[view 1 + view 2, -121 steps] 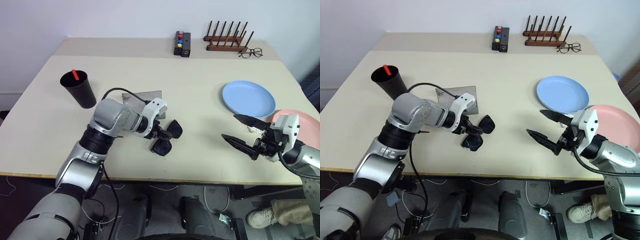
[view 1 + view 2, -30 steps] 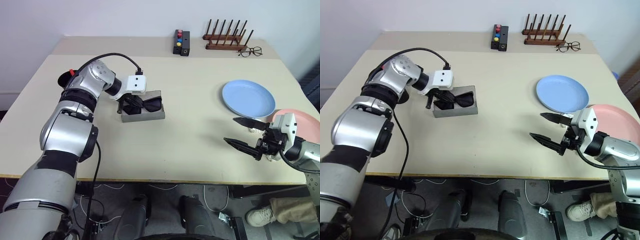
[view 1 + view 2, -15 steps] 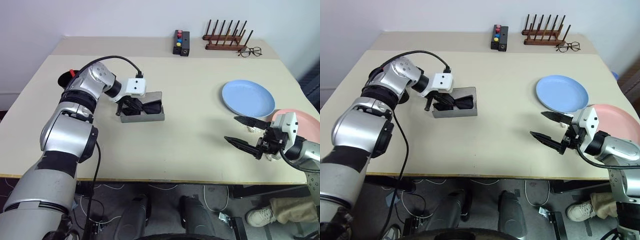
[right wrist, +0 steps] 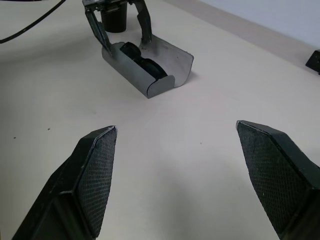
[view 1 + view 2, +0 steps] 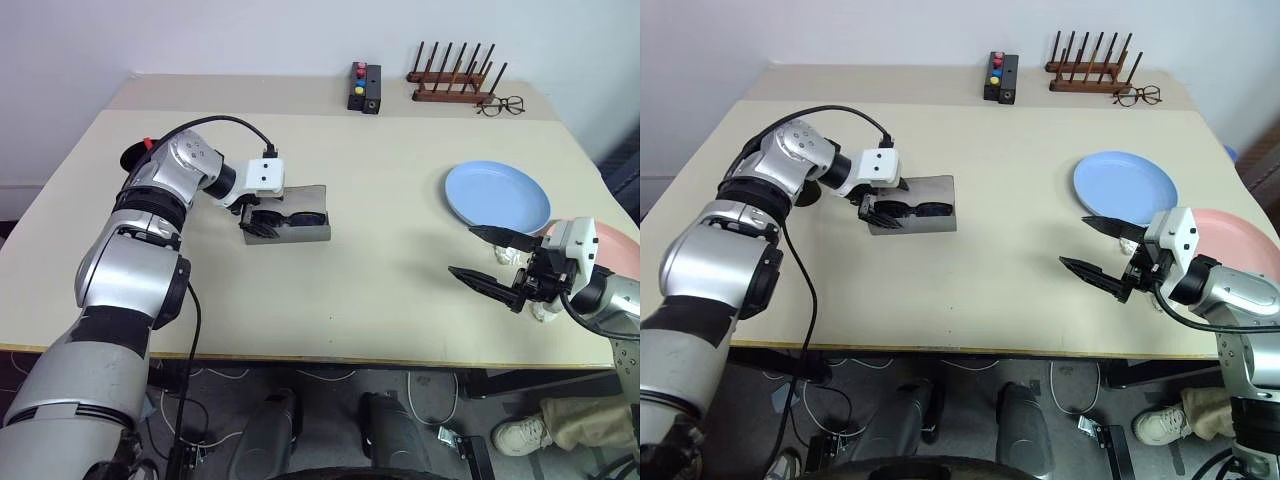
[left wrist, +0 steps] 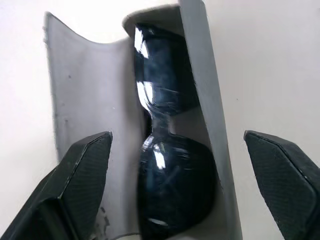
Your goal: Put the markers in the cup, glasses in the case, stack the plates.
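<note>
The black sunglasses (image 5: 291, 217) lie inside the open grey case (image 5: 312, 233) at the table's left middle. My left gripper (image 5: 258, 222) hangs open over the case's left end, one finger (image 6: 82, 167) on each side of the sunglasses (image 6: 170, 170) and apart from them. Behind that arm stands the black cup (image 5: 133, 157), mostly hidden, with the marker's red end (image 5: 150, 144) poking out. The light blue plate (image 5: 497, 197) and the pink plate (image 5: 1240, 235) lie side by side at the right. My right gripper (image 5: 462, 250) is open and empty, in front of the plates.
At the table's back stand a black box with coloured buttons (image 5: 364, 87), a wooden peg rack (image 5: 455, 78) and clear-lens spectacles (image 5: 501, 104). Bare tabletop (image 5: 390, 270) lies between the case and my right gripper. The table's front edge is close below that gripper.
My left gripper carried the sunglasses from the table's front to the case, then opened and let them go; they now lie in the case. The right gripper has stayed in place.
</note>
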Robot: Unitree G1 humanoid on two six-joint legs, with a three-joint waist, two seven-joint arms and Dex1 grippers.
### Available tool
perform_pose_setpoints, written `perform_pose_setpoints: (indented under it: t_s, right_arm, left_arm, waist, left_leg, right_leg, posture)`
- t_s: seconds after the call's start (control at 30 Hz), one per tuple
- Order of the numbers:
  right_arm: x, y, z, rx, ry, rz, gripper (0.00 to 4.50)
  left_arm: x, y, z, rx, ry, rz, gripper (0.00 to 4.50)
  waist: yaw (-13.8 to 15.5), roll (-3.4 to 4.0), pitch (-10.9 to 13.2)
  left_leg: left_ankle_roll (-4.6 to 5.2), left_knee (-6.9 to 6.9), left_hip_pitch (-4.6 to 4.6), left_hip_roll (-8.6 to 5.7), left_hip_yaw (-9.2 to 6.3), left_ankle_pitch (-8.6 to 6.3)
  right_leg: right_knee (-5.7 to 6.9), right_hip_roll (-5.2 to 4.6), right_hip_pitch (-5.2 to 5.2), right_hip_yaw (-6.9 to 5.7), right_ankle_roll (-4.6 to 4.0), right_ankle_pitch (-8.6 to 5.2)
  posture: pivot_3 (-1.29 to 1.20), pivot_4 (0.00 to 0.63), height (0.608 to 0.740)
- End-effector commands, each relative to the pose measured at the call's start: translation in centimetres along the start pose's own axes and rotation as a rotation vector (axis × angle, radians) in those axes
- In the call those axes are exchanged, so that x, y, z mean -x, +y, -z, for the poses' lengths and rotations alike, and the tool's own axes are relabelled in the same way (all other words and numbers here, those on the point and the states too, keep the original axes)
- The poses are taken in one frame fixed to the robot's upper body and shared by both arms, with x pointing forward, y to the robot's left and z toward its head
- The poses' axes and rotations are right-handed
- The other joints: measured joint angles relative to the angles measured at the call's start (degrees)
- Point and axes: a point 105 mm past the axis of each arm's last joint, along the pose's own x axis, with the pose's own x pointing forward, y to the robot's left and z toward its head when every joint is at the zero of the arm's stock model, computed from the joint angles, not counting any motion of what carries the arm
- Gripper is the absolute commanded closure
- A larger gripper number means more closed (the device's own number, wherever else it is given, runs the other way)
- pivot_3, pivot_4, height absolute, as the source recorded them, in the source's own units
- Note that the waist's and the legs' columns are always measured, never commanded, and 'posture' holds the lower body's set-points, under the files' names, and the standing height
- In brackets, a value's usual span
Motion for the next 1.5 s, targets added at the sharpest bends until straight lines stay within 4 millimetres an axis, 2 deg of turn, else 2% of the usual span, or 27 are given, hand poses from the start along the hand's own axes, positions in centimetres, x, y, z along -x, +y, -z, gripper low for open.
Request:
perform_pose_setpoints:
  t_s: [0.03, 0.2, 0.23, 0.3, 0.37, 0.43, 0.53, 0.57, 0.63, 0.73, 0.93, 1.07, 1.33, 1.5]
  right_arm:
    - [-0.1, -0.4, -1.2, 0.031, -0.051, 0.025, 0.59]
    - [-0.8, -0.3, -1.4, 0.032, -0.076, 0.036, 0.59]
    - [-0.9, -0.2, -1.3, 0.032, -0.077, 0.035, 0.59]
    - [-1.2, -0.1, -1.1, 0.032, -0.075, 0.029, 0.59]
    - [-1.6, 0.0, -1.0, 0.033, -0.077, 0.026, 0.59]
    - [-1.9, 0.0, -0.8, 0.034, -0.079, 0.021, 0.59]
    - [-2.6, 0.1, -0.8, 0.034, -0.091, 0.000, 0.59]
    - [-2.8, 0.1, -0.8, 0.035, -0.097, -0.008, 0.59]
    - [-3.2, 0.2, -0.9, 0.039, -0.106, -0.032, 0.59]
    - [-3.6, 0.0, -0.9, 0.050, -0.108, -0.053, 0.59]
    - [-4.4, -0.4, -1.3, 0.062, -0.123, -0.079, 0.59]
    - [-4.7, -0.2, -1.5, 0.063, -0.132, -0.087, 0.59]
    - [-4.3, 0.1, -1.5, 0.055, -0.133, -0.082, 0.59]
    - [-4.1, 0.0, -1.3, 0.048, -0.130, -0.076, 0.59]
  left_arm:
    - [2.5, 3.5, -3.8, -0.006, -0.129, -0.187, 0.05]
    - [4.1, 6.0, -5.0, 0.102, -0.220, -0.381, 0.05]
    - [4.3, 6.3, -4.9, 0.131, -0.220, -0.401, 0.27]
    - [4.6, 6.5, -4.5, 0.120, -0.187, -0.433, 0.88]
    - [4.8, 7.1, -4.1, 0.131, -0.167, -0.500, 1.75]
    - [4.8, 7.4, -3.5, 0.152, -0.144, -0.537, 2.87]
    - [4.7, 7.5, -2.2, 0.175, -0.096, -0.588, 4.32]
    - [4.6, 7.5, -1.8, 0.174, -0.072, -0.604, 4.43]
    - [4.2, 7.4, -0.7, 0.146, -0.001, -0.628, 4.43]
    - [3.5, 6.8, -0.1, 0.198, -0.014, -0.592, 4.43]
    - [1.8, 5.9, 1.8, 0.140, 0.119, -0.583, 4.43]
    - [0.3, 4.7, 2.2, 0.125, 0.129, -0.503, 4.43]
    - [0.9, 1.8, 2.1, 0.097, 0.051, -0.224, 4.43]
    - [1.6, 0.3, 2.3, 0.084, 0.014, -0.125, 4.43]
  waist:
    - [0.01, -0.02, 0.01]
    - [-0.12, -0.01, 0.01]
    - [-0.17, -0.01, 0.01]
    - [-0.22, -0.01, 0.01]
    - [-0.19, -0.01, 0.01]
    - [-0.18, -0.01, 0.01]
    - [-0.17, -0.01, 0.01]
    - [-0.13, -0.01, 0.01]
    - [-0.10, -0.01, 0.01]
    - [-0.15, -0.01, 0.01]
    - [-0.14, -0.01, 0.01]
    - [-0.09, -0.01, 0.01]
    - [-0.26, 0.00, 0.00]
    - [-0.34, 0.00, 0.00]
  left_leg:
    - [0.00, 0.02, -0.01, 0.00, 0.00, 0.00]
    - [0.02, 0.02, -0.01, 0.00, -0.01, -0.01]
    - [0.02, 0.02, 0.00, -0.01, 0.00, -0.01]
    - [0.02, 0.02, 0.00, -0.01, 0.01, -0.01]
    - [0.02, 0.02, 0.00, -0.01, 0.01, -0.01]
    - [0.02, 0.03, 0.00, -0.01, 0.01, -0.01]
    - [0.02, 0.04, 0.00, -0.02, 0.02, -0.01]
    - [0.02, 0.04, 0.00, -0.02, 0.03, -0.01]
    - [0.02, 0.04, 0.00, -0.02, 0.02, -0.01]
    - [0.02, 0.05, 0.00, -0.03, 0.03, -0.01]
    - [0.02, 0.05, 0.00, -0.04, 0.03, -0.01]
    - [0.02, 0.05, 0.00, -0.04, 0.03, -0.01]
    - [0.01, 0.03, 0.00, -0.04, 0.03, -0.02]
    - [0.00, 0.02, 0.00, -0.02, 0.01, -0.02]
  right_leg:
    - [0.00, 0.00, 0.00, 0.00, 0.00, 0.00]
    - [0.03, 0.00, 0.00, -0.01, 0.04, -0.02]
    - [0.05, 0.00, 0.00, -0.01, 0.04, -0.02]
    - [0.06, 0.00, -0.01, 0.00, 0.05, -0.02]
    - [0.08, 0.01, -0.02, 0.00, 0.05, -0.02]
    - [0.08, 0.01, -0.02, 0.00, 0.05, -0.02]
    - [0.09, 0.01, -0.02, 0.00, 0.05, -0.02]
    - [0.09, 0.01, -0.02, 0.00, 0.05, -0.02]
    - [0.09, 0.01, -0.02, 0.00, 0.05, -0.02]
    - [0.09, 0.01, -0.01, 0.01, 0.05, -0.01]
    - [0.10, 0.01, -0.02, 0.00, 0.05, -0.01]
    - [0.10, 0.01, -0.02, 0.00, 0.05, -0.01]
    - [0.10, 0.00, -0.04, 0.01, 0.04, -0.01]
    - [0.11, 0.01, -0.05, 0.02, 0.03, -0.01]
  posture:
    - [0.00, 0.150, 0.740]
    - [0.00, 0.150, 0.740]
    - [0.00, 0.150, 0.740]
    - [0.00, 0.150, 0.740]
    - [0.00, 0.150, 0.740]
    - [0.00, 0.150, 0.740]
    - [0.00, 0.150, 0.740]
    - [0.00, 0.150, 0.740]
    - [0.00, 0.150, 0.740]
    - [0.00, 0.150, 0.740]
    - [0.00, 0.150, 0.740]
    - [0.00, 0.150, 0.740]
    - [0.00, 0.150, 0.740]
    - [0.00, 0.150, 0.740]
